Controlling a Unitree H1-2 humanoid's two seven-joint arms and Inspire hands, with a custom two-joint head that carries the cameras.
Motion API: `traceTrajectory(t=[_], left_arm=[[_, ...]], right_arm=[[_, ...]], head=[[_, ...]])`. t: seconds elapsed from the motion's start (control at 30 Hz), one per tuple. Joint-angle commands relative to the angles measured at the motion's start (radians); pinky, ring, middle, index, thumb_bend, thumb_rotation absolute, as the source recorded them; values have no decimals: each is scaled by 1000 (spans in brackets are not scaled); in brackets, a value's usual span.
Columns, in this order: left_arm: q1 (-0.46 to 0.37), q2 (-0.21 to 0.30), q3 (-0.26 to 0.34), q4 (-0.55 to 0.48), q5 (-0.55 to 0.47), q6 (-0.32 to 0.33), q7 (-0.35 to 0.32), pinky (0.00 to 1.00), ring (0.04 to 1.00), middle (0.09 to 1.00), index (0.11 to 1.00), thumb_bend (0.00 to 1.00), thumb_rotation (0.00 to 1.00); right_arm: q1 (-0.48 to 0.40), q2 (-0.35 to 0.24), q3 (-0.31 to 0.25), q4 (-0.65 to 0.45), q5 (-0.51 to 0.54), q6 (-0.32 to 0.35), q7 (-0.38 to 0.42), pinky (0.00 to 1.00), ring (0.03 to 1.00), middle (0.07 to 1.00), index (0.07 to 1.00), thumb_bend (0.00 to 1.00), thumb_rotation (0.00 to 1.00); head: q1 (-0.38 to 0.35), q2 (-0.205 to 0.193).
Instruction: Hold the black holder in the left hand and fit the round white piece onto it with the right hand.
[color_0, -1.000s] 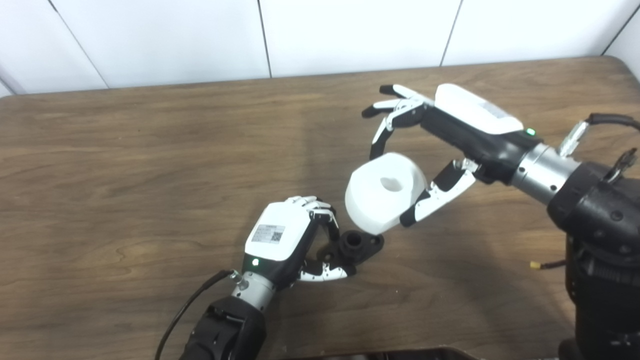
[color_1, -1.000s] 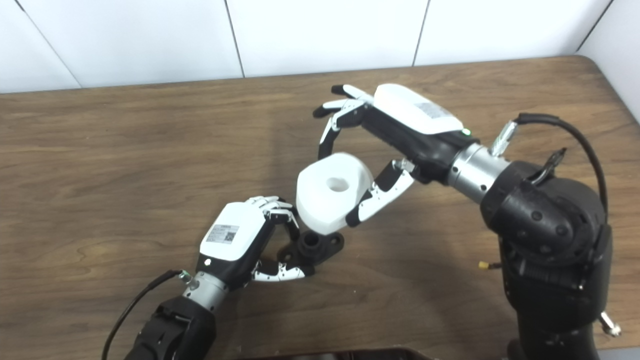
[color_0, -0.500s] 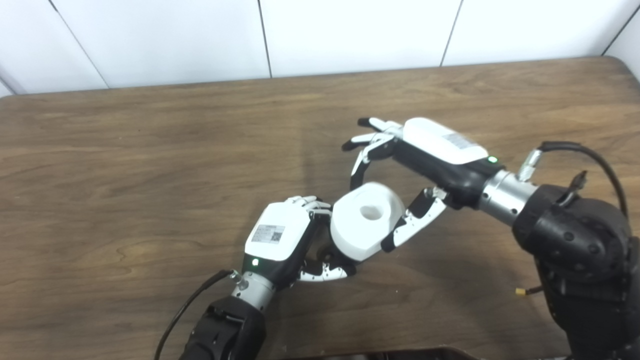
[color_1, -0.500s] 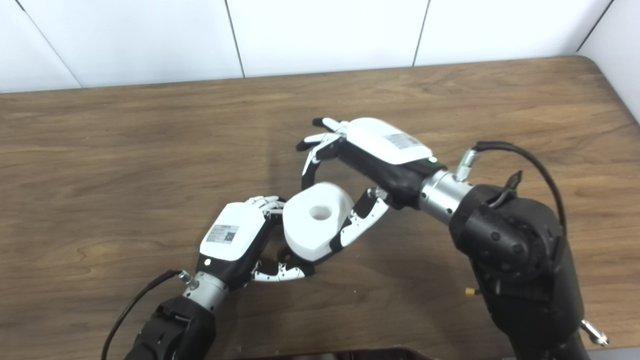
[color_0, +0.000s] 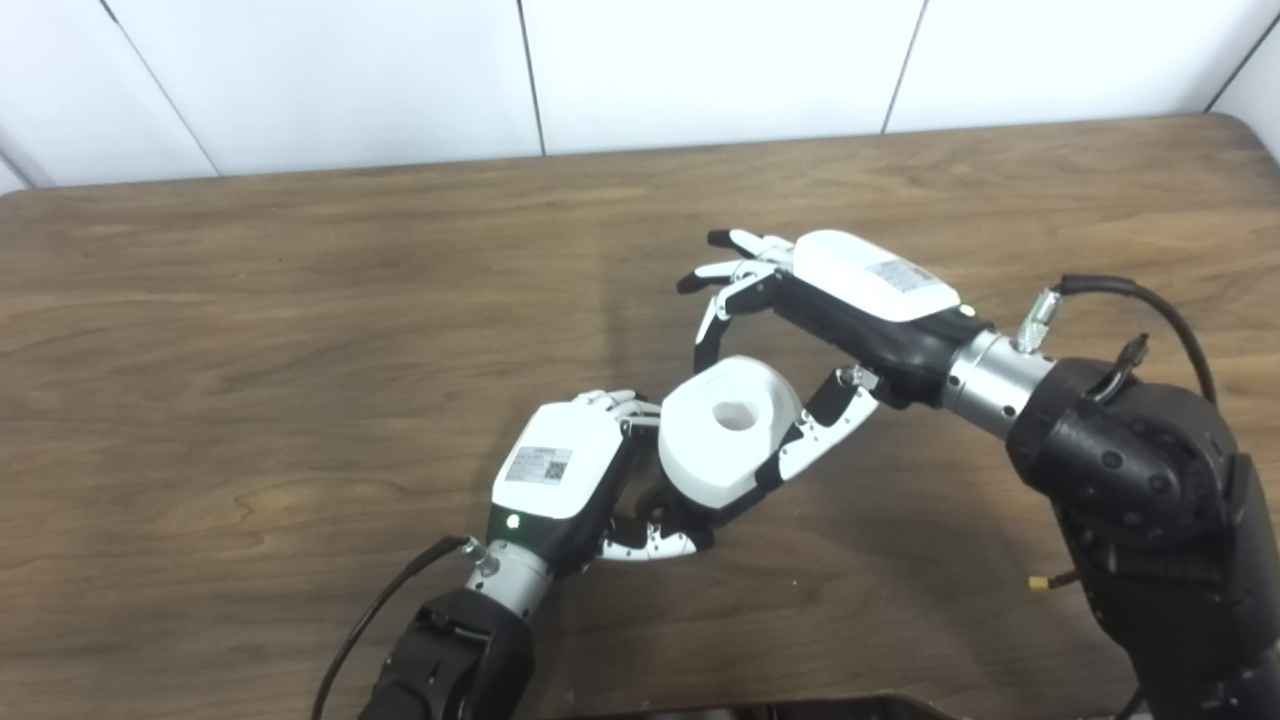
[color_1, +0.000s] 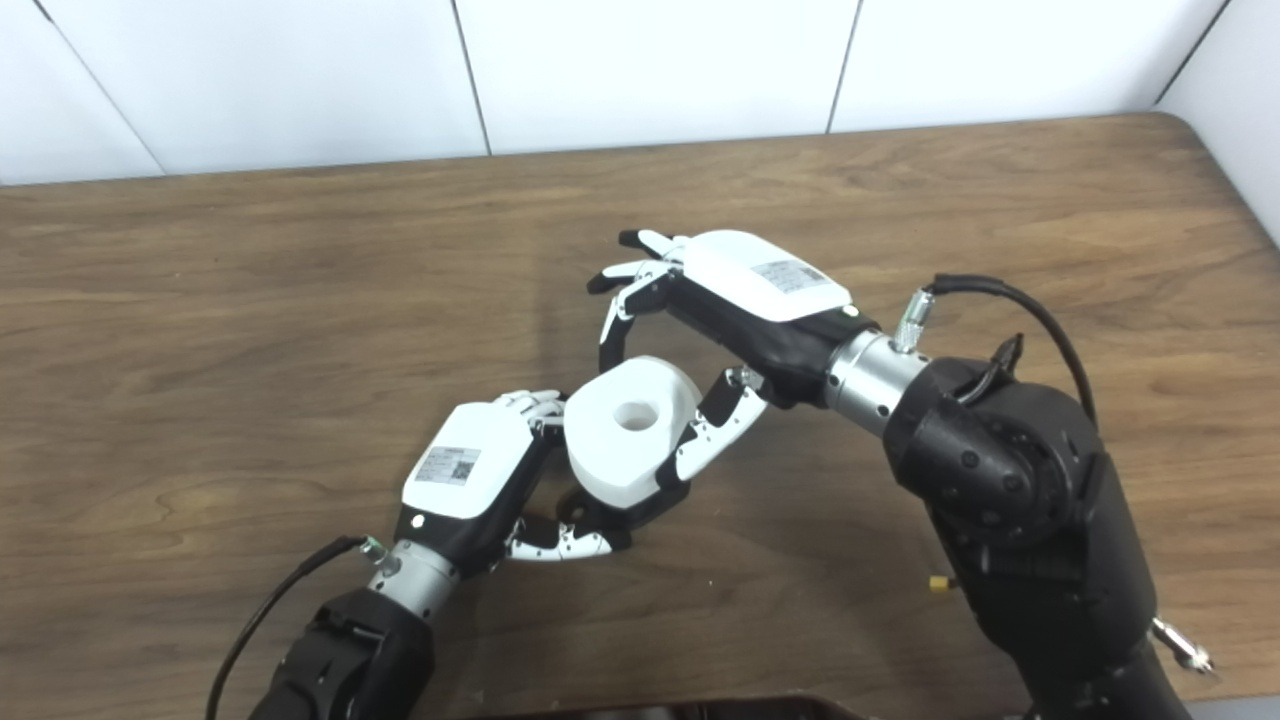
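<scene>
the left hand (color_0: 562, 478) rested low on the wooden table (color_0: 250, 330), its fingers and thumb curled around the black holder (color_1: 640, 512). only a small dark part of the holder showed, at the lower edge of the white piece and between the left hand's fingertips; the rest was hidden.

the right hand (color_0: 800, 340) reached in from the right side and gripped the round white piece (color_0: 725, 440). its thumb (color_0: 815, 448) pressed against the piece's right side, and one finger (color_0: 712, 330) curved down to the piece's upper rim. the other fingers stood spread and raised, clear of the piece.

the white piece sat directly over the holder, slightly tilted, with its central hole (color_1: 632, 415) facing up. its left side was touching or just beside the left hand's fingertips. whether the piece was fully seated on the holder could not be determined, because the piece covered the joint.

a black cable (color_0: 375, 610) ran from the left wrist toward the bottom edge. a second black cable (color_1: 1000, 310) looped above the right forearm. a white panelled wall (color_0: 700, 70) stood behind the table's far edge.
</scene>
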Motion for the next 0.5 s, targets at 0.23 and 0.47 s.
traceTrajectory(t=[0.23,0.47], left_arm=[[11,9,-4,48,20,26,-56,835,838,752,487,518,54],[11,13,-5,50,22,24,-57,837,840,754,487,518,54]], right_arm=[[-29,-9,14,-10,-10,-33,-42,1000,1000,875,485,514,145],[-21,-4,24,-18,-18,-19,-33,1000,1000,868,485,514,145]], head=[[-2,8],[-11,-2]])
